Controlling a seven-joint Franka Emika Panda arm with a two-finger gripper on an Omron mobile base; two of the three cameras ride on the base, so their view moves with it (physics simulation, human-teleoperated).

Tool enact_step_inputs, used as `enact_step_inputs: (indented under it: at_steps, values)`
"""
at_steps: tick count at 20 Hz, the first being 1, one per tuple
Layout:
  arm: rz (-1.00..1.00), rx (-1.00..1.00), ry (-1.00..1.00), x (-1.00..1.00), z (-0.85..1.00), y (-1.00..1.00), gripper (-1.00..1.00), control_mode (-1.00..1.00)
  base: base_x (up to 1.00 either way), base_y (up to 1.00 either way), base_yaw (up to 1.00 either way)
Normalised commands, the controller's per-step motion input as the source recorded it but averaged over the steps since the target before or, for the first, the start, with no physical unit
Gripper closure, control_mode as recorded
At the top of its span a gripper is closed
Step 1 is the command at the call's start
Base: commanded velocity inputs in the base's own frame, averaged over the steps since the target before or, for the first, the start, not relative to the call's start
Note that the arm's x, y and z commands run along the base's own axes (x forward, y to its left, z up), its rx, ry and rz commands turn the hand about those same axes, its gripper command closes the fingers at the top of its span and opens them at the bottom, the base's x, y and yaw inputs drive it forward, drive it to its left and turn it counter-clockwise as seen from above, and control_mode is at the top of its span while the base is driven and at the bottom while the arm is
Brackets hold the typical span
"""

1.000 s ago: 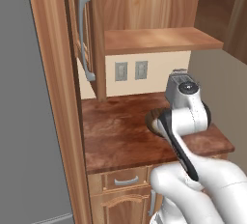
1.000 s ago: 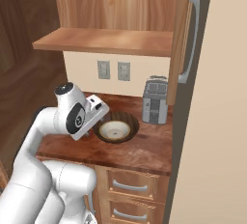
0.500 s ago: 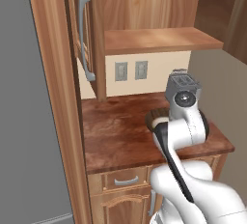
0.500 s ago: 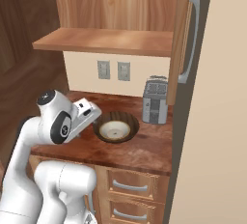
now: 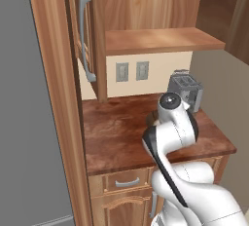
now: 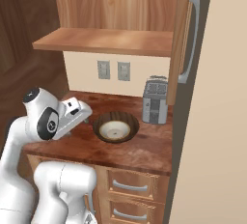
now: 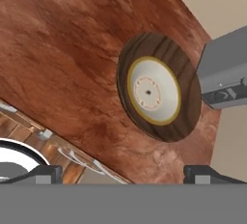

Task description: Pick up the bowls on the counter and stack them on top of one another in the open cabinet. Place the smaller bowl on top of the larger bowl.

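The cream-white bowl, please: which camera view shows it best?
The hand view: the smaller bowl faces the camera unobstructed, sitting inside the larger bowl. The right base view shows it smaller and foreshortened. In the left base view the arm covers that spot.

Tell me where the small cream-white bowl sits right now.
The small cream-white bowl sits inside the wide dark brown wood-grain bowl on the reddish-brown counter, just left of the grey toaster in the right base view.

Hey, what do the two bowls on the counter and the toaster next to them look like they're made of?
Larger bowl: looks like dark wood, going by the visible grain, matte.
Smaller bowl, sitting inside it: smooth cream with a tan rim, probably glazed ceramic, possibly plastic.
Toaster: flat grey, likely brushed metal.
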Motion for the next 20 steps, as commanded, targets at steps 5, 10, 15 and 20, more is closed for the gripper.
enact_step_inputs:
  at_steps: [5,10,15,20]
  values:
    - [-0.07,0.00,-0.03,0.00,0.00,0.19,-1.00,-1.00,0.00,0.00,0.00]
    - [-0.03,0.00,-0.04,0.03,-0.01,0.10,-1.00,-1.00,0.00,0.00,0.00]
    - [0.00,0.00,-0.04,0.11,-0.13,0.01,-1.00,-1.00,0.00,0.00,0.00]
    - [0.00,0.02,-0.03,0.21,-0.16,0.00,-1.00,-1.00,0.00,0.00,0.00]
